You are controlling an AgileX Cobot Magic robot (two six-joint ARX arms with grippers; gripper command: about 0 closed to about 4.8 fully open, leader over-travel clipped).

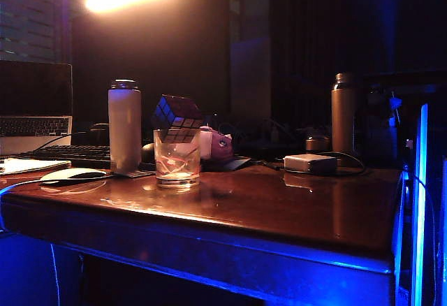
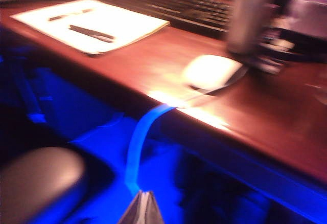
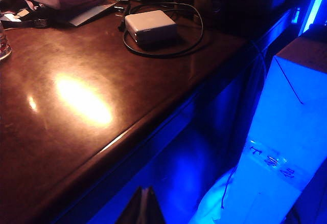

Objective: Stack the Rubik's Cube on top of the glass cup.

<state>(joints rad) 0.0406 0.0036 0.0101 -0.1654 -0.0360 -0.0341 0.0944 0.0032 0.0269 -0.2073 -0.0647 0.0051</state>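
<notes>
The black-gridded Rubik's Cube (image 1: 177, 118) sits tilted in the mouth of the clear, thick-based glass cup (image 1: 177, 160) on the glossy wooden table (image 1: 293, 205). Only the wrist views show the left gripper (image 2: 142, 207) and right gripper (image 3: 143, 203), both pinched closed, empty, below the table's near edge

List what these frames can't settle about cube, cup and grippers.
- Rubik's Cube seating in glass cup: exterior only, dim, tilted; contact unclear.
- Left gripper: cut off by frame edge, blurred.
- Right gripper: cut off by edge, dark.
- Cup in right wrist: only a sliver at the edge.
</notes>
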